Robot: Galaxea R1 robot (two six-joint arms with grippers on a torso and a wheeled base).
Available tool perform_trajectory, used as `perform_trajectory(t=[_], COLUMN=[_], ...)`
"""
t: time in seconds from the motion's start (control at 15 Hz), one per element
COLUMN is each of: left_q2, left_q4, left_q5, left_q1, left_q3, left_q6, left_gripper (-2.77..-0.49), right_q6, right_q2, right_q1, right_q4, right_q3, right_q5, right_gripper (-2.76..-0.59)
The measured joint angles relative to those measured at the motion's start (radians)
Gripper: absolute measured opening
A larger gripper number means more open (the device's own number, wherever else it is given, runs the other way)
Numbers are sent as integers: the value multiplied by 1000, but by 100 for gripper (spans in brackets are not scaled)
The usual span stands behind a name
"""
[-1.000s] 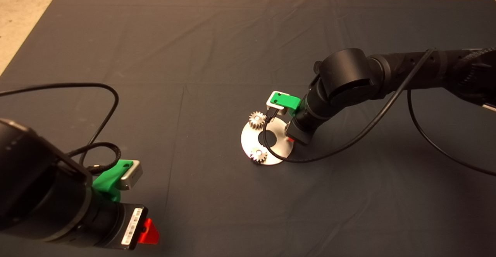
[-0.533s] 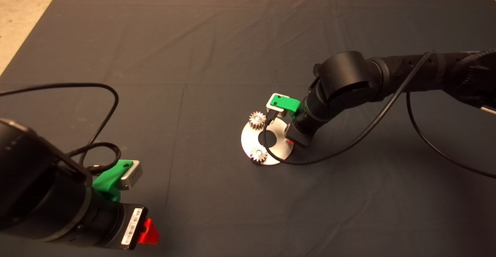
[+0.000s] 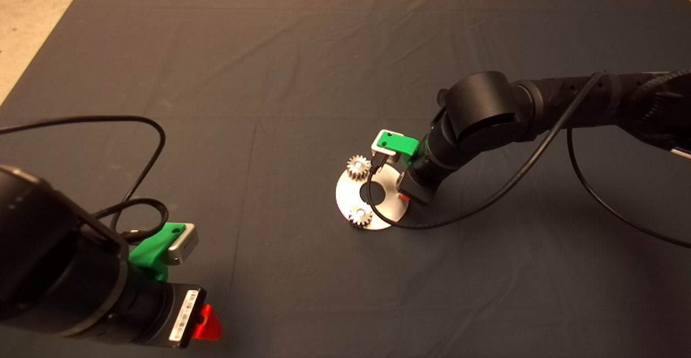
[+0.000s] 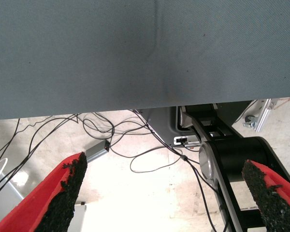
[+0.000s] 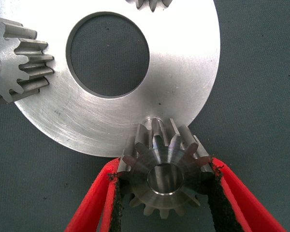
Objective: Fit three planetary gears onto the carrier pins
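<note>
The third gear (image 5: pixel 165 176) is small, hard metal, likely heavy for its size and slippery. The right claw (image 5: pixel 165 193) pinches it by its teeth, at the edge of the silver disc (image 5: pixel 183 63). Two gears (image 3: pixel 358 167) already sit on pins. The left claw (image 4: pixel 164 193) waits open beyond the bench edge

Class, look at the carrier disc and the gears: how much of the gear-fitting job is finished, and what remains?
Two planetary gears already sit on the silver disc. The right gripper is shut on the third gear at the disc's edge; whether its pin is engaged cannot be seen. Left: seat and release it. The left gripper waits, open, at the lower left.
</note>
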Motion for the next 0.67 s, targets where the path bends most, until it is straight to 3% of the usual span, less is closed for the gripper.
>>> perform_trajectory(t=[0.07,0.2,0.27,0.67], left_q2=[0,0,0,0], left_q4=[0,0,0,0], left_q5=[0,0,0,0], left_q1=[0,3,3,5], left_q3=[0,0,0,0], left_q6=[0,0,0,0], left_gripper=[-95,-95,-95,-95], right_q6=[0,0,0,0], right_q2=[-2,-6,-6,-6], right_q1=[0,0,0,0], right_q4=[0,0,0,-2], right_q3=[0,0,0,0], right_q5=[13,70,80,83], right_gripper=[-231,-231,-231,-231])
